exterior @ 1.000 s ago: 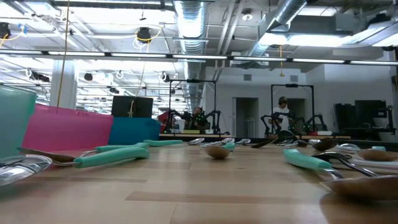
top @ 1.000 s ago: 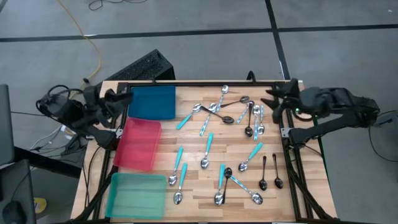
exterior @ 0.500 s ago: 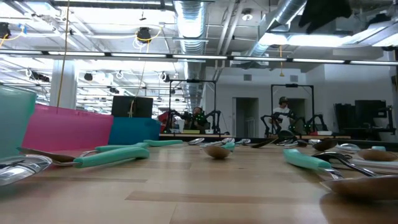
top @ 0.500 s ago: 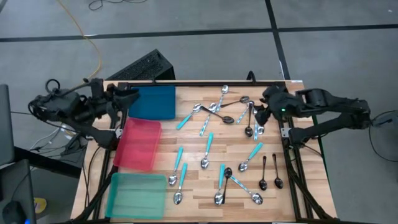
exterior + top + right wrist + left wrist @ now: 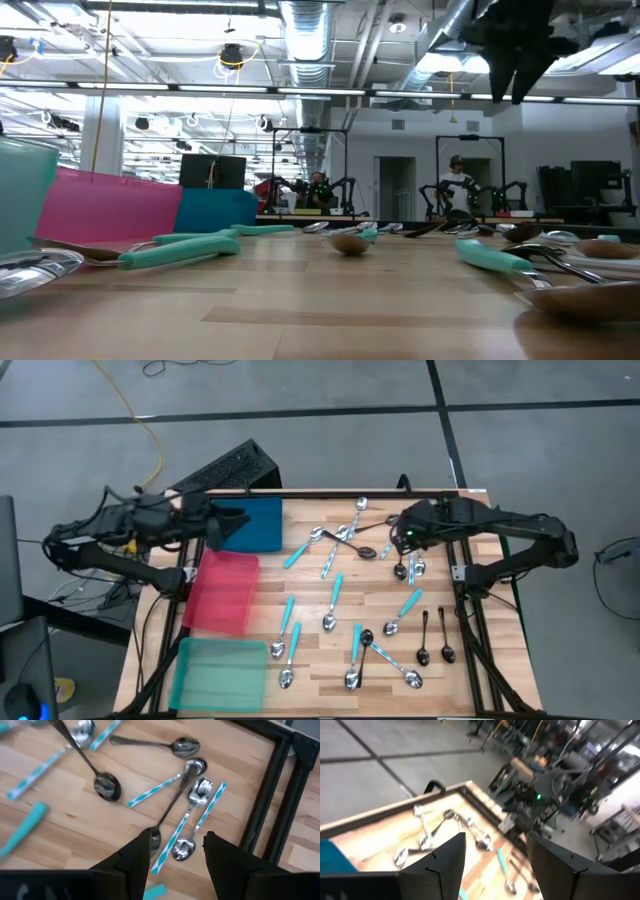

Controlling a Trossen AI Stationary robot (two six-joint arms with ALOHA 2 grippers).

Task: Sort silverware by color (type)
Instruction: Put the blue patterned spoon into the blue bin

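Several spoons [image 5: 345, 595] lie flat and scattered on the wooden table: turquoise-handled ones [image 5: 288, 615], silver ones [image 5: 358, 510] with turquoise-and-white patterned handles and black ones [image 5: 445, 638]. My right gripper [image 5: 402, 536] hovers open above a cluster at the far right. In its wrist view the right gripper [image 5: 175, 847] looks down on a black spoon [image 5: 107, 785], silver spoons with patterned handles and turquoise-handled spoons [image 5: 172, 840]. In the low view the right gripper [image 5: 518, 60] hangs well above the table. My left gripper [image 5: 235, 525] is open above the blue tray [image 5: 255, 535], and its wrist view shows the left gripper [image 5: 495, 852] pointing across the table.
Three flat trays line the table's left side: blue at the far end, red [image 5: 222, 590] in the middle, teal [image 5: 220, 672] nearest. A dark frame rail [image 5: 465, 600] borders the table's right edge. A black box lies beyond the far-left corner.
My right gripper has moved down over the far-right spoon cluster, and has come into the top of the low view. My left gripper has reached toward the table's right, out over the blue tray. No spoon has moved.
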